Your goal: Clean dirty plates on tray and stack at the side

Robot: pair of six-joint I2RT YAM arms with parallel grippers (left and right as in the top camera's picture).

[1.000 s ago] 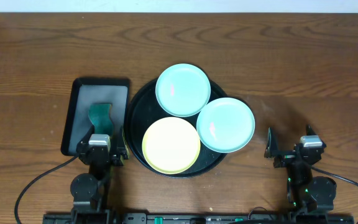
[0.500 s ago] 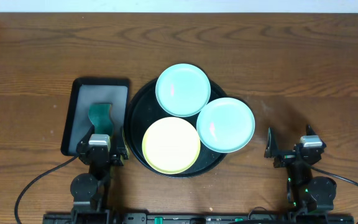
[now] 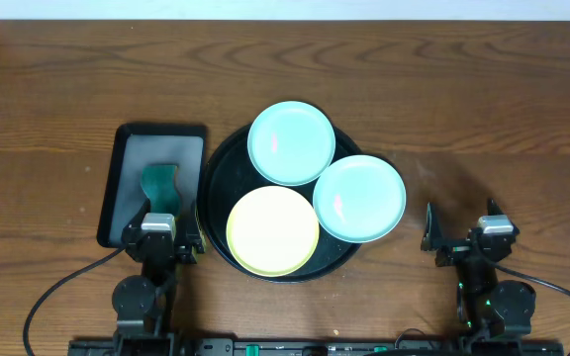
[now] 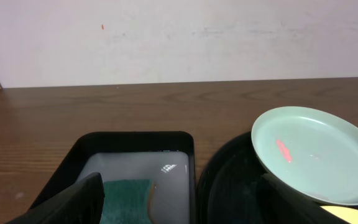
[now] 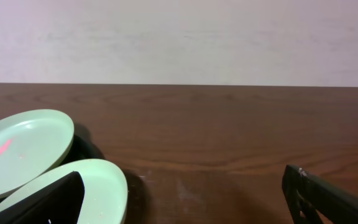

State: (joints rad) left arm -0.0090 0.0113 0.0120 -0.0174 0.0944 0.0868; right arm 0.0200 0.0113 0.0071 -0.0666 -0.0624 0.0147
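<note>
Black round tray (image 3: 216, 188) carries all three: yellow plate (image 3: 272, 229), far aqua plate (image 3: 291, 142), right aqua plate (image 3: 358, 198), red smears showing. We judge nothing wiped, nothing stacked on the desk (image 3: 483, 99). Left claw (image 3: 162, 240) and right claw (image 3: 461, 237) gape wide, empty; green sponge (image 3: 159, 185) untouched.

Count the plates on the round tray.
3. The far aqua plate sits at the tray's back edge, the right aqua plate at its right edge, the yellow plate at its near side. One stacked exactly beneath another would be hidden.
</note>
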